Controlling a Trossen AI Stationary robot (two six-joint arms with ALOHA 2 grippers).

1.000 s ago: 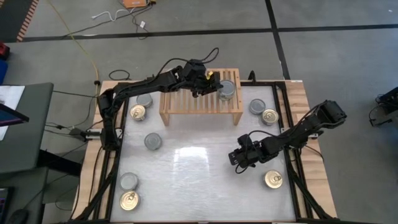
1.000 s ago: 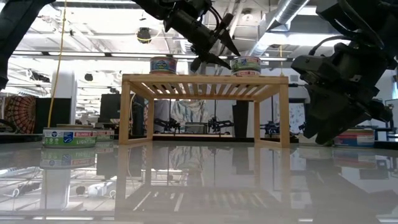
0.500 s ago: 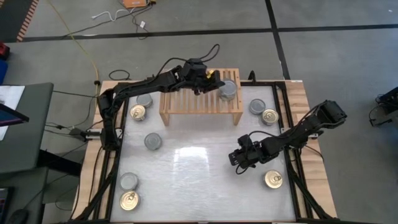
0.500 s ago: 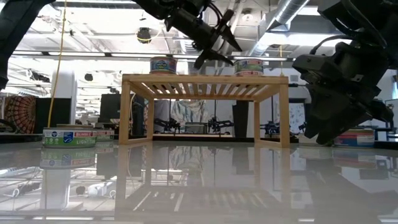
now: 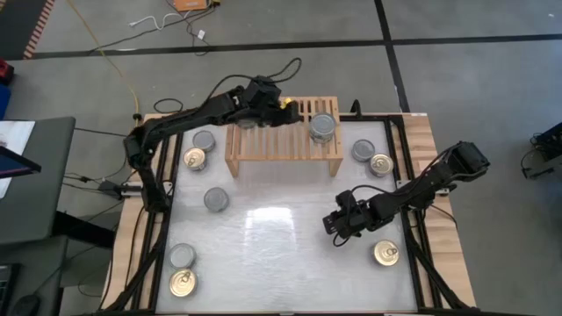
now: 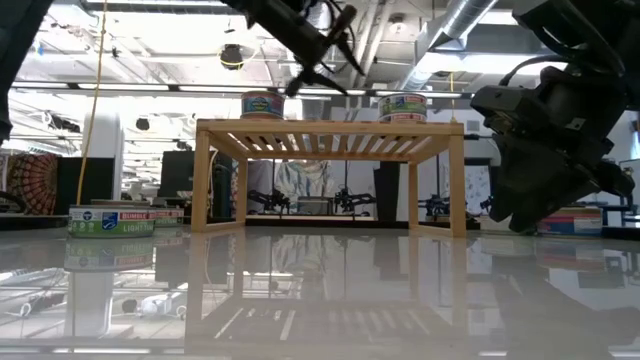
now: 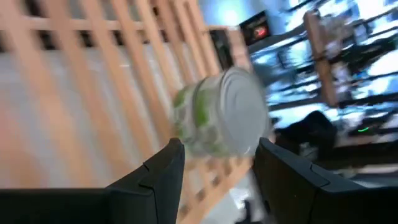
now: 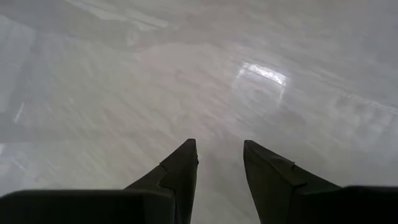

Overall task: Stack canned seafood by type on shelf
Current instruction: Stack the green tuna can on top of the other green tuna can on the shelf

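On the shelf [image 5: 283, 140] at the table's [image 5: 290, 246] far edge a silver-topped can [image 5: 322, 128] sits by its right end, the left gripper [image 5: 279, 104] hovering empty and parted above the slats, the right gripper [image 5: 332, 225] parted, empty, mid-table.

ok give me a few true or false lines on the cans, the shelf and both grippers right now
1. A silver-topped can stands on the wooden shelf. True.
2. The left gripper grips that can. False: it is open, empty, apart from it.
3. The right gripper holds a gold-topped can. False: it is open, empty, over bare table.
4. Several cans sit on the table, off the shelf. True.
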